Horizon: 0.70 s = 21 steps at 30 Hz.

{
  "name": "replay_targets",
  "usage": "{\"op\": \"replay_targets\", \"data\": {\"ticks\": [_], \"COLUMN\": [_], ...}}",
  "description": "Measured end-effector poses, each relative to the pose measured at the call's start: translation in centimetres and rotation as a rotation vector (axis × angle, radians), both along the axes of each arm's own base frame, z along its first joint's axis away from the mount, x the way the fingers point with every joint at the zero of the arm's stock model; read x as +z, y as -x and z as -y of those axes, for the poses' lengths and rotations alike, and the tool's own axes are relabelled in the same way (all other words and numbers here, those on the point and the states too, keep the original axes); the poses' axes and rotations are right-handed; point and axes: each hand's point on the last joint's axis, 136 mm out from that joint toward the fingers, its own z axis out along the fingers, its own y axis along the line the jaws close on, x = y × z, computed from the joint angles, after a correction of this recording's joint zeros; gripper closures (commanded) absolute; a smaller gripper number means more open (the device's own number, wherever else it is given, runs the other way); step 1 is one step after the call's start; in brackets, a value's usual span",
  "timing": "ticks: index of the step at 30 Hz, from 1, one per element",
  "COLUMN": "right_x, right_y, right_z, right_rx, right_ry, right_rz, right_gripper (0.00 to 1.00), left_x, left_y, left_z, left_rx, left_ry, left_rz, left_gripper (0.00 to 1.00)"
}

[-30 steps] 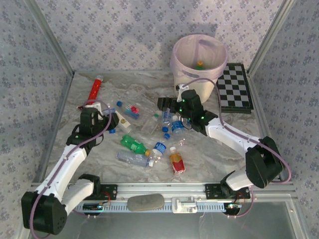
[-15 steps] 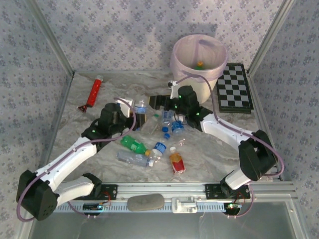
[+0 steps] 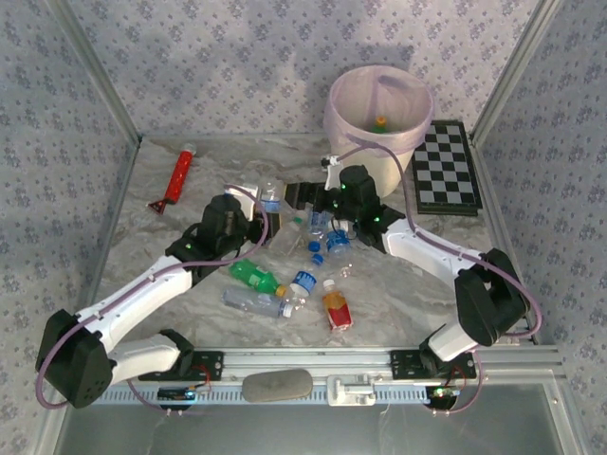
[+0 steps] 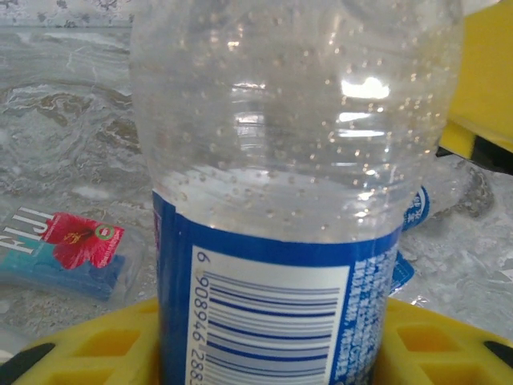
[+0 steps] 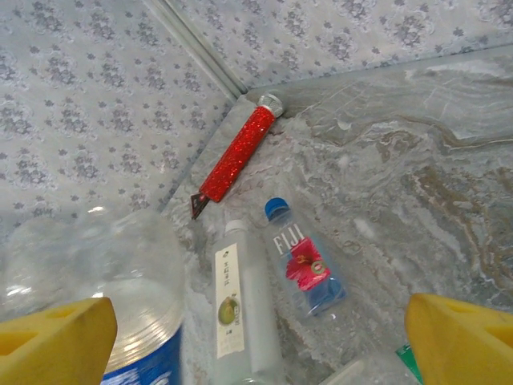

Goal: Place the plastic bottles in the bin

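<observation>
Well left of the bin [image 3: 334, 109], we see the left pincer [image 3: 263, 212] clamped on a clear bottle [image 4: 296, 160] with a blue barcode label, its yellow pads [image 4: 80, 353] flanking the label. The right pincer [image 3: 294, 195] sits just beside that bottle, on the side nearer the bin, its own pads spread wide with nothing between them. In front of the bin, the other plastic bottles [image 3: 303, 280] lie scattered on the bench [image 3: 427, 284], a green one [image 3: 251, 275] and an orange-filled one [image 3: 336, 308] among them. Inside the bin's lilac liner [image 3: 356, 100] lies one small orange-capped bottle [image 3: 379, 121].
</observation>
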Motion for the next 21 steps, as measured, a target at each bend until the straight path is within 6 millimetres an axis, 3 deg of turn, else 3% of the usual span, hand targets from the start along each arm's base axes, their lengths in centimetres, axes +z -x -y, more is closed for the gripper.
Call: {"op": "replay_targets", "data": {"ticks": [7, 15, 21], "right_x": [1.6, 0.8, 1.0], "right_y": [1.0, 1.4, 1.4], "right_z": [-0.7, -1.9, -2.9], "right_rx": [0.054, 0.120, 0.163], "right_ry": [-0.035, -0.049, -0.067], "right_rz": [0.037, 0.022, 0.020], "right_gripper": [0.06, 0.10, 0.20], "left_x": [-1.3, -0.3, -0.1], "left_y": [-0.4, 0.4, 1.1], "left_z": [0.5, 2.3, 3.3], "left_rx": [0.000, -0.100, -0.166], "left_ry": [-0.003, 0.058, 0.088], "left_rz": [-0.044, -0.041, -0.056], "left_gripper": [0.55, 0.55, 0.55]}}
